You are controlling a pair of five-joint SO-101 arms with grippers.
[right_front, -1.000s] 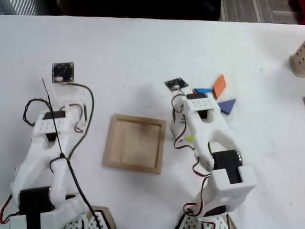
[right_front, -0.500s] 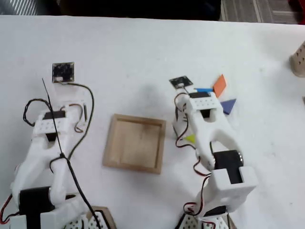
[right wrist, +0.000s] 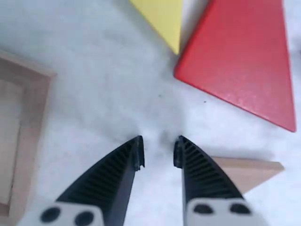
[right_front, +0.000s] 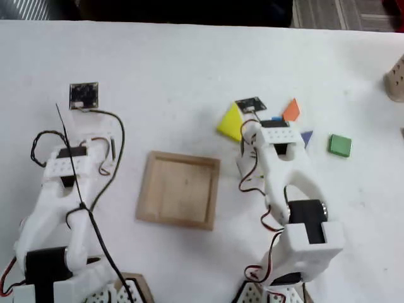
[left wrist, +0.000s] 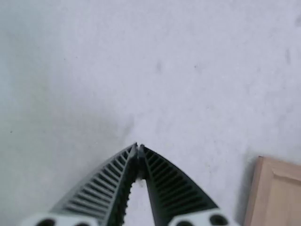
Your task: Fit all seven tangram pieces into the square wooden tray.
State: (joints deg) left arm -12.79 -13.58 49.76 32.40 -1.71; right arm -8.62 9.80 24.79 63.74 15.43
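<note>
The square wooden tray [right_front: 180, 189] lies empty between the two arms; its rim [right wrist: 23, 94] also shows in the right wrist view. A yellow triangle [right_front: 231, 121] lies just beyond the tray's far right corner. My right gripper [right wrist: 158, 151] hovers low over bare table, slightly open and holding nothing. Just ahead of it lie the yellow triangle [right wrist: 162, 16] and a large red triangle [right wrist: 244, 56], and a plain wood-coloured piece [right wrist: 244, 172] pokes out beside one finger. Orange [right_front: 291, 110], blue [right_front: 307, 137] and green [right_front: 339, 145] pieces lie right of that arm. My left gripper [left wrist: 138, 151] is shut over bare table beside the tray corner [left wrist: 277, 193].
A small black camera board [right_front: 84, 95] with a cable sits at the tip of the left arm. A wooden object [right_front: 395, 79] stands at the right edge. The white table stretches free beyond the tray.
The right arm has swung right and a little farther out, and the yellow triangle and the green square now lie where the table was bare. The left arm has kept still.
</note>
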